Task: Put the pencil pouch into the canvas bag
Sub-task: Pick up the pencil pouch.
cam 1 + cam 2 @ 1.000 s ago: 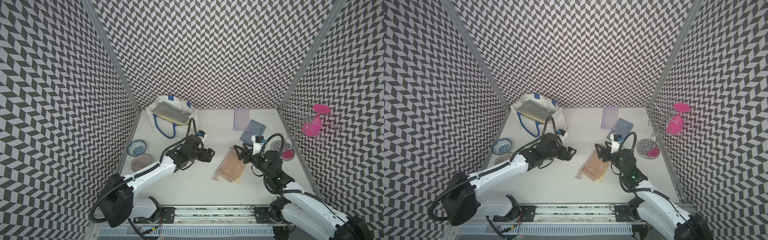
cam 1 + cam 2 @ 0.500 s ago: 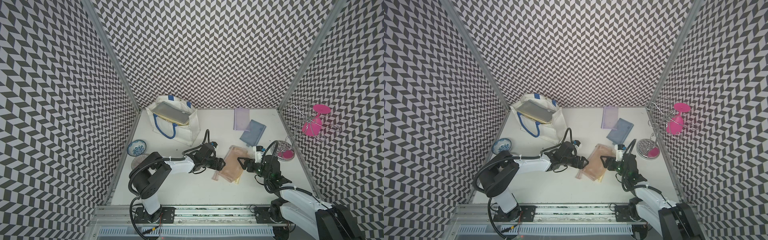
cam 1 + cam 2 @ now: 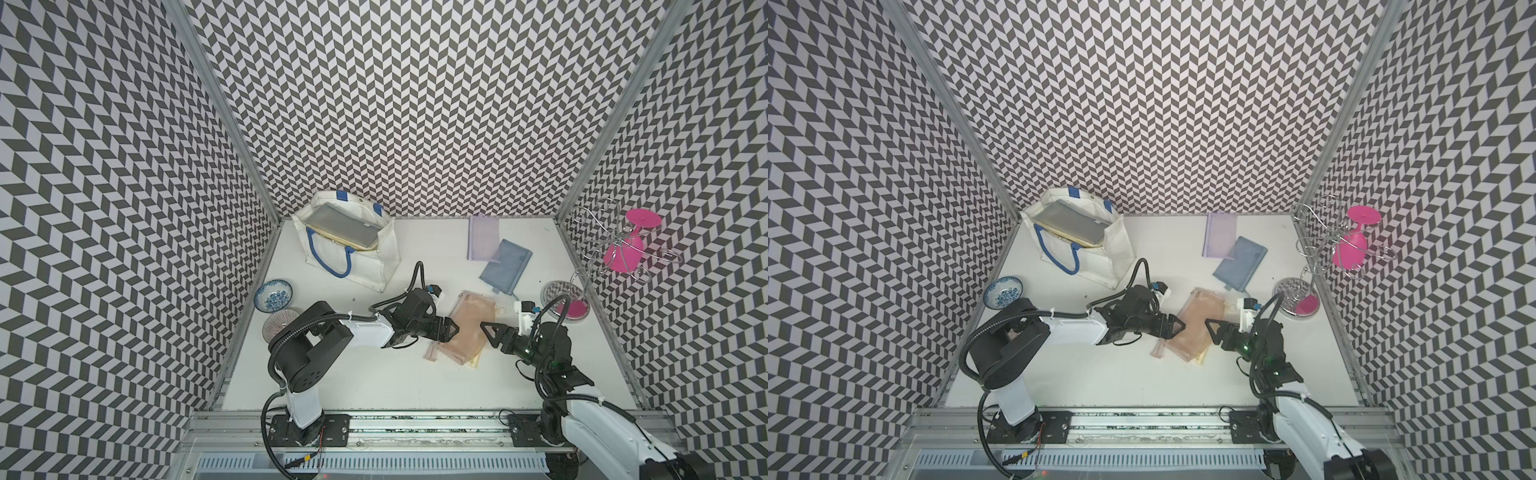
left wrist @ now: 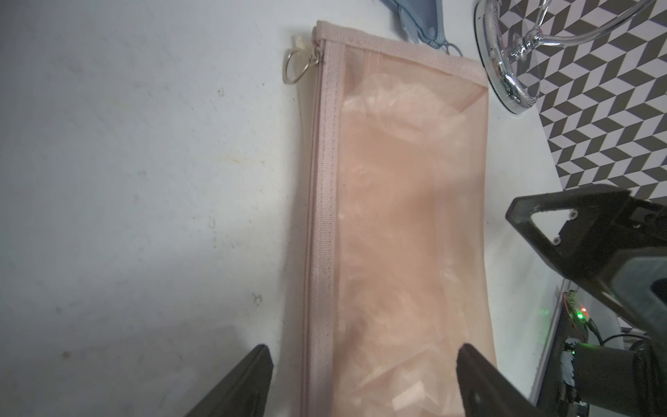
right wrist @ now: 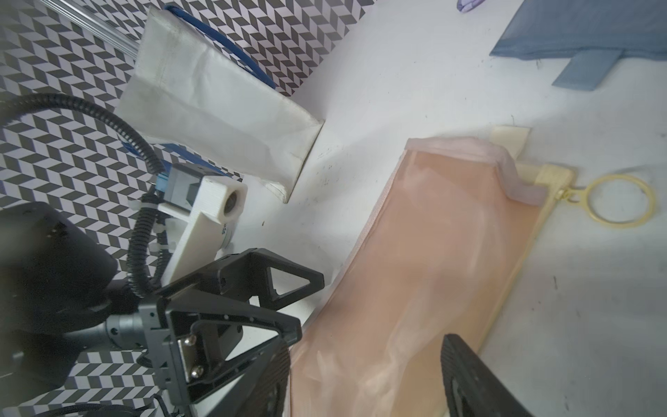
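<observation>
The pencil pouch [image 3: 465, 328] [image 3: 1196, 328] is a peach mesh pouch lying flat mid-table on top of a yellow pouch [image 5: 556, 173]. My left gripper [image 3: 446, 332] [image 4: 364, 353] is low at its left edge, open, with the zip edge [image 4: 321, 216] between the fingers. My right gripper [image 3: 490, 332] [image 5: 364, 343] faces it from the right edge, also open, and the pouch [image 5: 433, 270] runs between its fingers. Neither holds anything. The white canvas bag [image 3: 374, 266] [image 3: 1100, 262] [image 5: 216, 119] stands at the back left. Its mouth is open, with a grey flat pouch [image 3: 345, 226] inside.
A lilac pouch [image 3: 482, 237] and a blue pouch [image 3: 505, 266] lie at the back right. A wire rack with a pink glass [image 3: 623, 249] stands by the right wall on a round base [image 3: 565, 299]. Two bowls [image 3: 273, 295] [image 3: 280, 328] sit by the left wall.
Both arms came down low to the table. The left gripper moved right to the pouch's left edge, and the right gripper settled at its right edge. The pouch lies where it was.
</observation>
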`<state>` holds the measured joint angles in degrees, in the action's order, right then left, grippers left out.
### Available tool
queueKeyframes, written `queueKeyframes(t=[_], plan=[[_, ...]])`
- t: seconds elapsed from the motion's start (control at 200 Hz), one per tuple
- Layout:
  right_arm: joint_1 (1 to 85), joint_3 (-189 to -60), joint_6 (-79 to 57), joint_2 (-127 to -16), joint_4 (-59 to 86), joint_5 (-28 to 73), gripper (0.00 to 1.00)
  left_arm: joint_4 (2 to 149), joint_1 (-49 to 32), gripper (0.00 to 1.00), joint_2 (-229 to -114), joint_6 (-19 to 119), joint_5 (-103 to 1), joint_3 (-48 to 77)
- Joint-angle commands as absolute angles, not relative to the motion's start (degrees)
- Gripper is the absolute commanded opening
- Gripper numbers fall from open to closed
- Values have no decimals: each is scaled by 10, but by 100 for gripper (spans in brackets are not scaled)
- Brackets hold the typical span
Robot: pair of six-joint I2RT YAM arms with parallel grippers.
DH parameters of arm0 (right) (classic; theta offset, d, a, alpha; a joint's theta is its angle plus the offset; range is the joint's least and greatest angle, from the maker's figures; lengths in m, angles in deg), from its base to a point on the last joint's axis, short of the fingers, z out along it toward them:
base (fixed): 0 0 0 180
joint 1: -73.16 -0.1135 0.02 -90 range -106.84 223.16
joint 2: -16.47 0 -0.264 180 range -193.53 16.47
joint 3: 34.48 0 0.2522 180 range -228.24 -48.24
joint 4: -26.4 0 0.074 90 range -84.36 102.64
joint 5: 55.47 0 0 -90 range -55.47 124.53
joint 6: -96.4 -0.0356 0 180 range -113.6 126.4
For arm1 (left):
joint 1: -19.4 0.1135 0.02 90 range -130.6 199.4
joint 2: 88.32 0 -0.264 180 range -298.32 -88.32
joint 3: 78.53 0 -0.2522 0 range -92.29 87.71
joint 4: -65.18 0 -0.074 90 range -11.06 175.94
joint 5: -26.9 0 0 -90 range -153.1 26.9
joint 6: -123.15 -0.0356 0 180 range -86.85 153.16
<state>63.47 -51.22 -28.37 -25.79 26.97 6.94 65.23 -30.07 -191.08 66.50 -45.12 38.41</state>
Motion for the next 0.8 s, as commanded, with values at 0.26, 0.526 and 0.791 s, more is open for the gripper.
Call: queueKeyframes(t=[0.26,0.526,0.791], plan=[[637,-519,-288,-296,279,78,68,588,-305,80,-1911,677,-427,414],[636,-540,-281,-458,376,7,65,563,-304,79,-1914,687,-411,422],[622,-544,-269,-434,372,24,51,552,-311,77,-1918,692,-403,430]])
